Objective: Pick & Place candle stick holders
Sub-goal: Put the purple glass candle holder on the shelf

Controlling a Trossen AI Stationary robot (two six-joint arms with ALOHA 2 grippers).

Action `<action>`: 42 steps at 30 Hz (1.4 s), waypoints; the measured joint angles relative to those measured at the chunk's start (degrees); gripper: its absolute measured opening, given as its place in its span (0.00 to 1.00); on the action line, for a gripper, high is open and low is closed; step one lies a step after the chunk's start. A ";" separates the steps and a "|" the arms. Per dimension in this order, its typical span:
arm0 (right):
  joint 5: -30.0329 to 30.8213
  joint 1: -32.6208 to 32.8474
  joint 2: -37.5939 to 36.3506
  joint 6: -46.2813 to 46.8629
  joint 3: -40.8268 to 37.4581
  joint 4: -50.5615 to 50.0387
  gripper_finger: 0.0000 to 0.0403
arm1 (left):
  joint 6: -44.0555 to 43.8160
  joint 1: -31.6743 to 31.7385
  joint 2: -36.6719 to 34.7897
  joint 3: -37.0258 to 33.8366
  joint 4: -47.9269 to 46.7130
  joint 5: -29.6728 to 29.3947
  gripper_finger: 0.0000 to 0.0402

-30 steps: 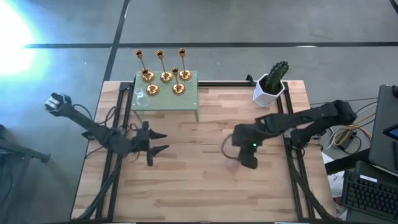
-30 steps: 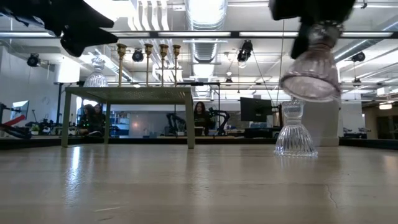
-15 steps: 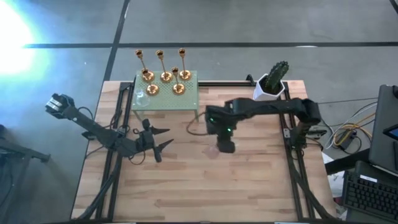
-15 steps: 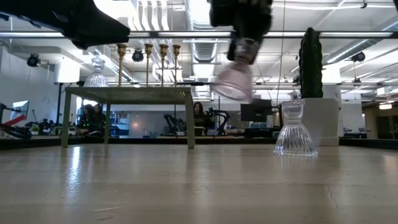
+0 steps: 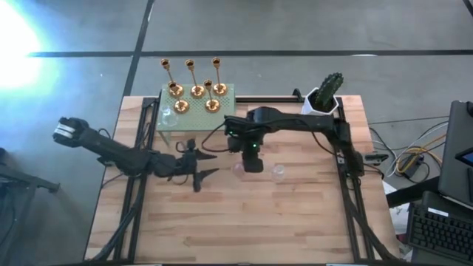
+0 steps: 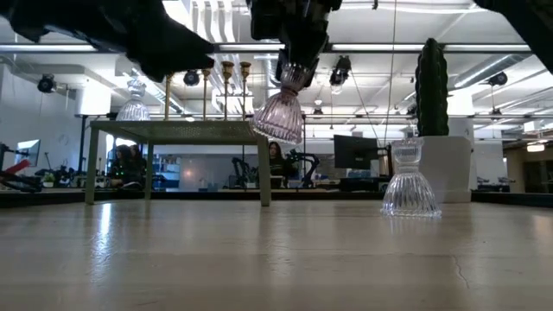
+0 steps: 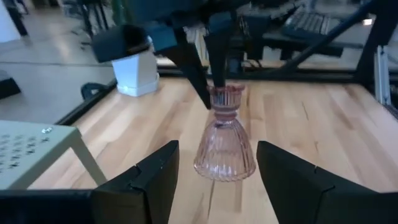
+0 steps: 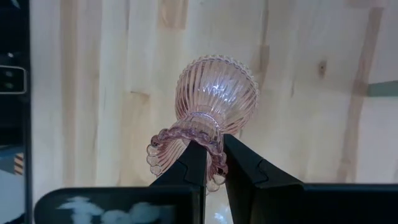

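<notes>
Your right gripper (image 8: 210, 167) has its fingers pinched on the beaded rim of the ribbed pink glass candle holder (image 6: 278, 115), so it hangs flared base down, clear of the wooden bench (image 5: 295, 222). Your left gripper (image 7: 214, 180) faces it with fingers spread either side, likely for a handover. A clear glass holder (image 6: 411, 186) stands nearby.

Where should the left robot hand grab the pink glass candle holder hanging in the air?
Probably the narrow neck of the pink glass holder, just under the right gripper pinching its beaded rim. The open left gripper already faces it level, and the flared ribbed skirt looks too wide.
</notes>
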 joint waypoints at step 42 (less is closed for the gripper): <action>1.02 -0.21 1.42 -5.60 6.12 -1.53 0.06 | 2.75 12.81 23.35 17.54 0.05 16.56 0.47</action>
